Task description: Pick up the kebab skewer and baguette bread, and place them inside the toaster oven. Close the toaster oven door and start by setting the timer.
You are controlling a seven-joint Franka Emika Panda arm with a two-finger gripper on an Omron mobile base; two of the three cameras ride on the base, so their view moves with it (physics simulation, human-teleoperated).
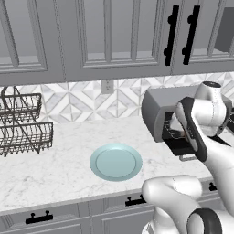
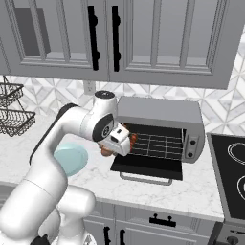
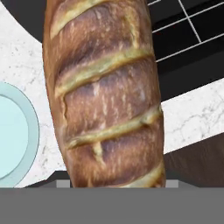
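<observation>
The baguette bread [image 3: 105,96], golden-brown with pale slashes, runs lengthwise up the hand view. My gripper [image 2: 117,140] is shut on it, just in front of the left side of the toaster oven [image 2: 158,111]; one end of the loaf [image 2: 105,151] sticks out below the hand. The toaster oven door [image 2: 148,166] lies dropped open, baring the wire rack [image 2: 158,142]. Dark red-brown bits [image 2: 133,138] show at the rack's left, past the hand. I cannot tell whether they are the kebab skewer or the loaf's far end. In the left base view my own arm hides the hand in front of the toaster oven [image 1: 160,103].
A pale blue plate [image 1: 115,161] sits bare on the marble counter left of the oven, also seen as the plate [image 2: 72,158]. A wire basket rack [image 1: 23,125] stands at the far left. A black stovetop [image 2: 229,172] lies right of the oven. Upper cabinets [image 2: 143,38] hang overhead.
</observation>
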